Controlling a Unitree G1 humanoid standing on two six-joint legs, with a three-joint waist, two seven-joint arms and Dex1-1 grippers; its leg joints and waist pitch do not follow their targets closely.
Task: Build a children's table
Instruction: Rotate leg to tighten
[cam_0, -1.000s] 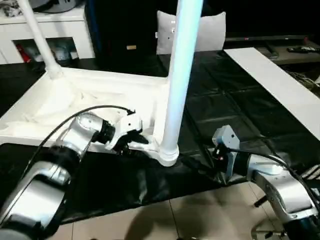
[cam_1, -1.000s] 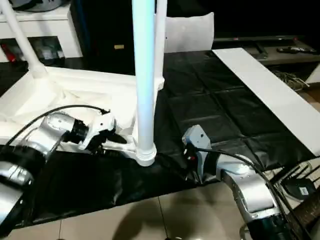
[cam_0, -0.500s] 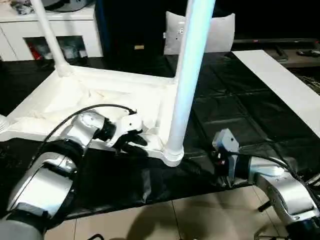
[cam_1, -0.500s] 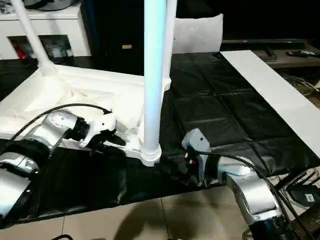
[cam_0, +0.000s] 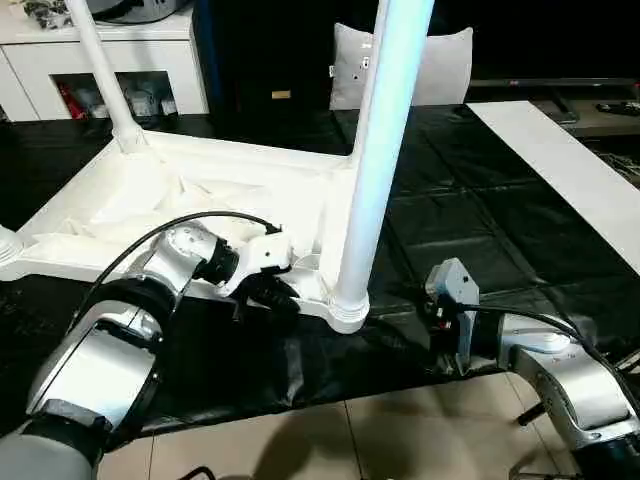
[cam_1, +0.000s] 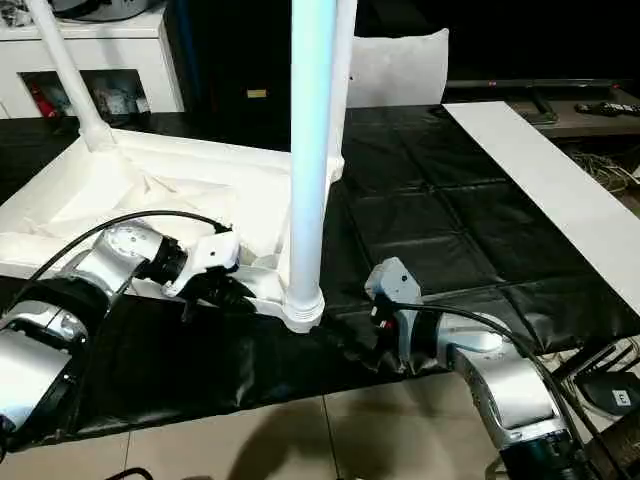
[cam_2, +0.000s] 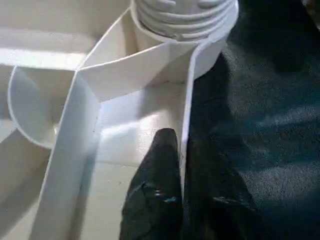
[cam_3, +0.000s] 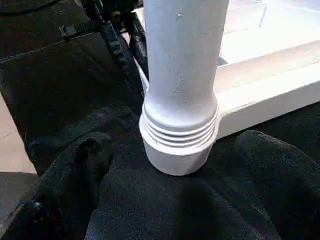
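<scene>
The white table top (cam_0: 150, 190) lies upside down on a black mat, ribs facing up. One tapered white leg (cam_0: 378, 150) stands upright in the near right corner socket (cam_0: 347, 305). Another leg (cam_0: 95, 65) stands at the far left corner, and a third (cam_1: 343, 60) rises behind the near one. My left gripper (cam_0: 268, 293) is shut on the top's near rim (cam_2: 187, 90), one finger inside the wall and one outside, just left of that socket. My right gripper (cam_1: 358, 350) lies low on the mat right of the socket, open, with one finger (cam_3: 82, 165) beside the leg's ribbed base (cam_3: 180, 140).
A white cabinet (cam_0: 110, 60) stands at the back left and a grey-white pillow (cam_0: 440, 65) behind the table. A long white board (cam_0: 570, 170) lies on the mat (cam_0: 470, 200) at the right. Tiled floor (cam_0: 350, 440) starts at the mat's near edge.
The head camera has shifted, so the whole scene sits differently in the picture. Both grippers keep their places by the near right corner of the top.
</scene>
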